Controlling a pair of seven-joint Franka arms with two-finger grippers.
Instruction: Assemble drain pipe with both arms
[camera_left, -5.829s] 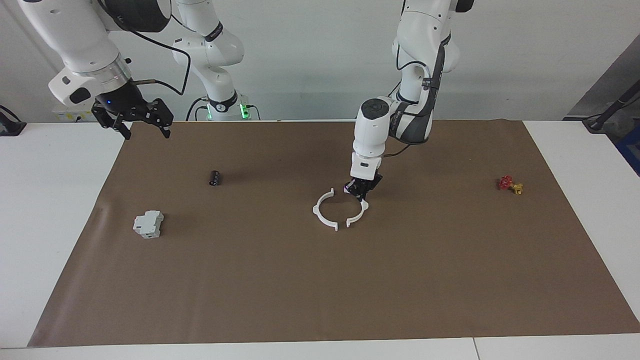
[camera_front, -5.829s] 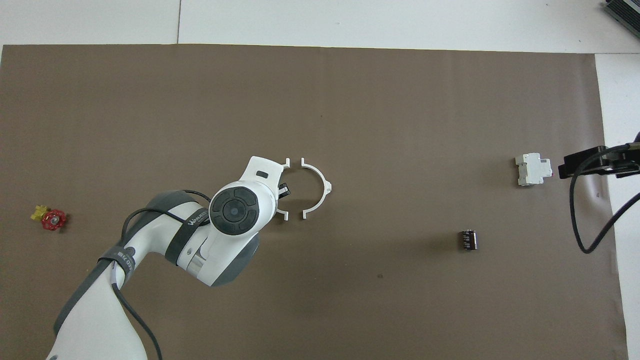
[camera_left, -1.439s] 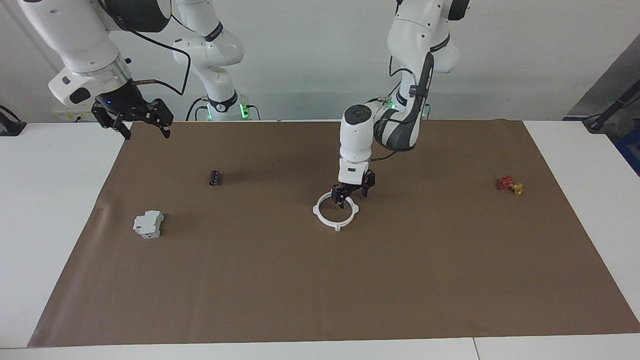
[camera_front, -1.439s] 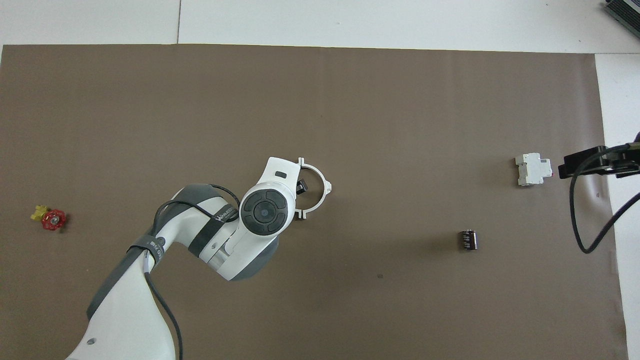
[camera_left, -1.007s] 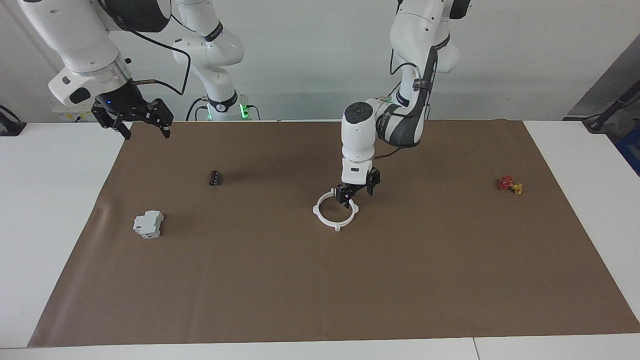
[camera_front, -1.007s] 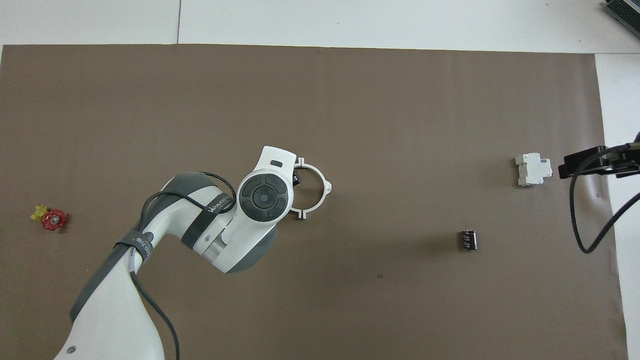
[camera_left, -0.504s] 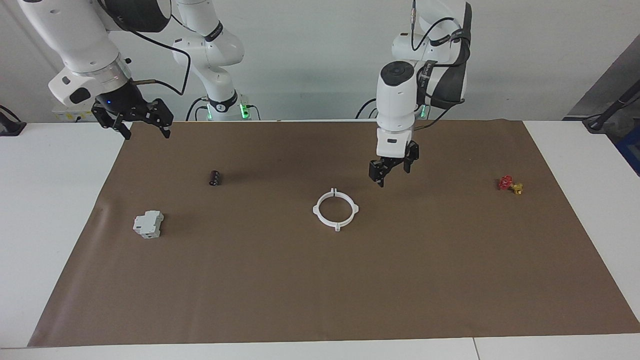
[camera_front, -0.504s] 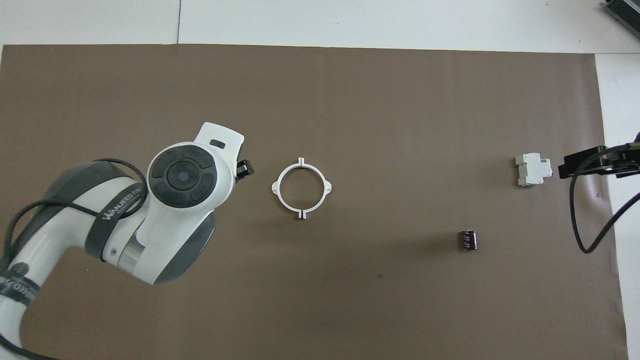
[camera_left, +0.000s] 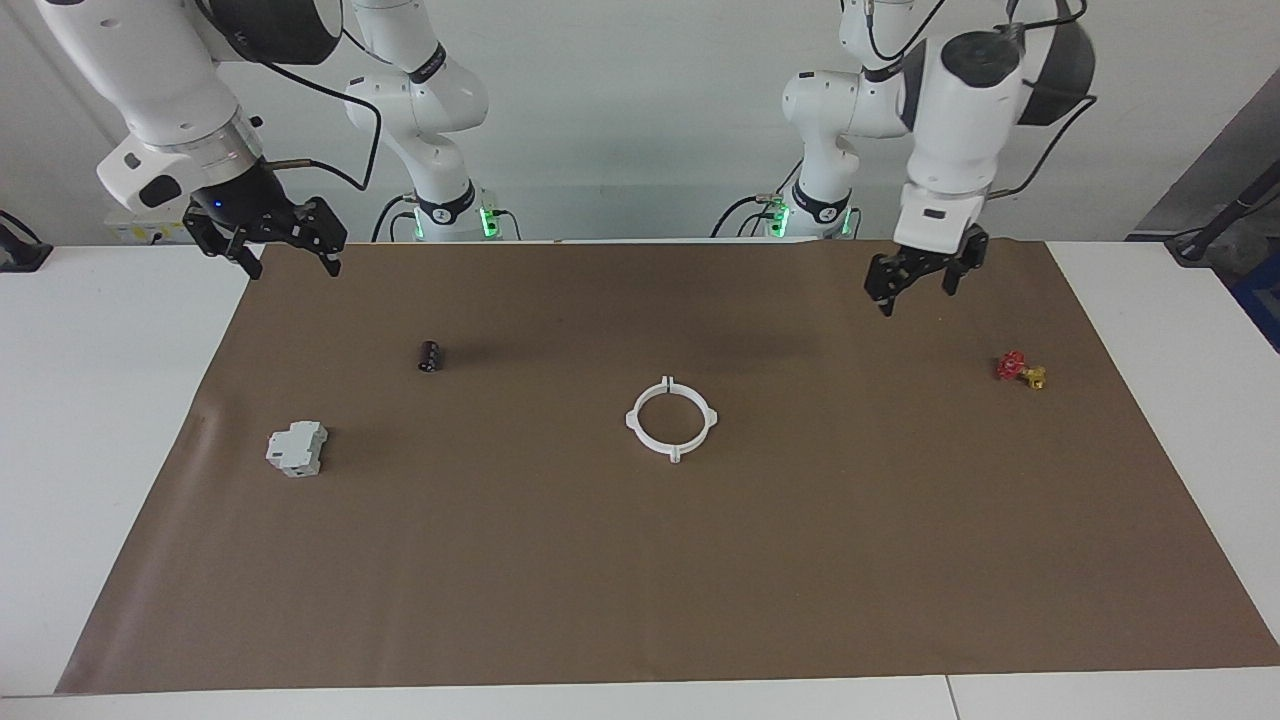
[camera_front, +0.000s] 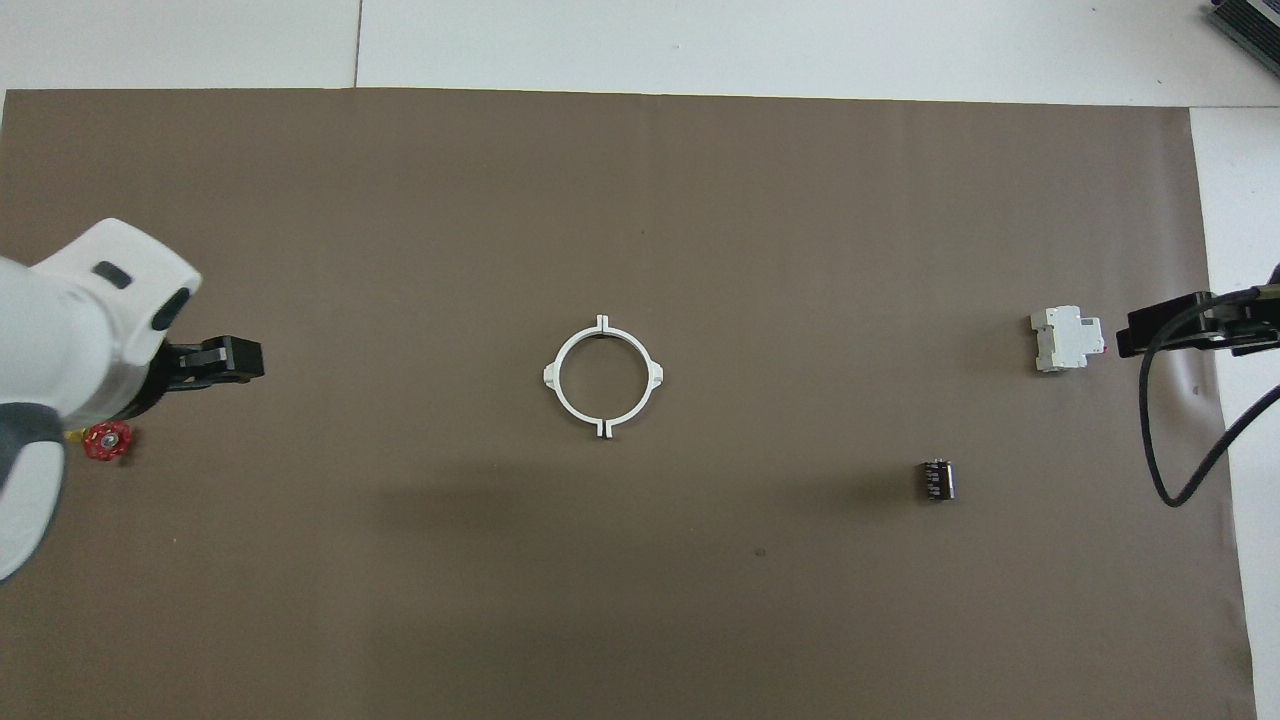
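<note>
In the overhead view the left arm (camera_front: 60, 340) is cut off by the picture's edge, and part of the red valve (camera_front: 106, 440) is covered by it. Only the tip of the right gripper (camera_front: 1190, 325) is shown there, the rest being cut off.

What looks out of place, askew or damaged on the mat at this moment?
Nothing stands out. The drain pipe ring lies flat, halves joined; left gripper and right gripper hang open, clear of it.

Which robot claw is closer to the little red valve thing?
Left. The left claw hangs open above the mat near the red valve. The right claw waits open at the right arm's end of the table.
</note>
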